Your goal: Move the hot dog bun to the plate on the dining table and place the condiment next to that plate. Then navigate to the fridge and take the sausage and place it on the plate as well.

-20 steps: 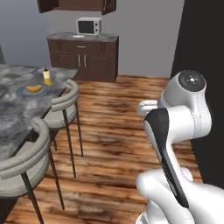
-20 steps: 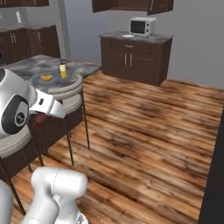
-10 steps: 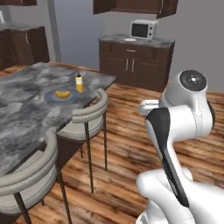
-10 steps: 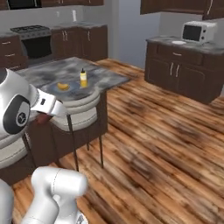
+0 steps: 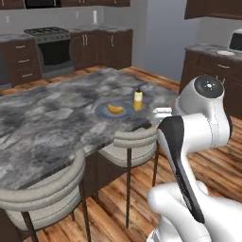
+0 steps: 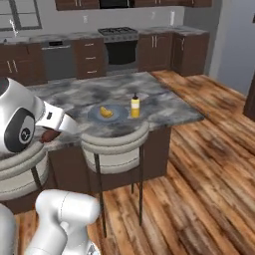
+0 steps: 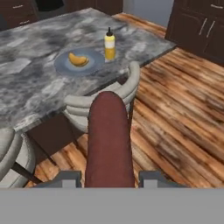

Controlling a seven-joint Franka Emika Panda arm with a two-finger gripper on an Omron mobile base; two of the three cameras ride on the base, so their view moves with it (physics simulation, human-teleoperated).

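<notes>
My gripper point(image 7: 108, 177) is shut on the sausage point(image 7: 109, 140), a dark red cylinder that sticks out between the fingers toward the dining table point(image 7: 30, 92). From the right base view the sausage point(image 6: 48, 135) shows at the hand, level with the table's near edge. On the grey marbled top lies the greyish-blue plate point(image 7: 63, 66) with the hot dog bun point(image 7: 78, 59) on it. The yellow condiment point(image 7: 109, 46) stands upright just beside the plate. Plate point(image 5: 101, 112), bun point(image 5: 115, 109) and condiment point(image 5: 137, 100) lie ahead of the arm. The fridge is out of view.
Two round-backed stools point(image 5: 130, 142) point(image 5: 42, 194) stand along the table's near side, between the base and the plate. Dark cabinets and a stove point(image 6: 119, 42) line the far wall. Open wooden floor point(image 6: 209, 164) stretches to the right of the table.
The base has turned and driven, so the whole scene has shifted: the dining table now sits nearer and more central. The gripper keeps its hold on the sausage.
</notes>
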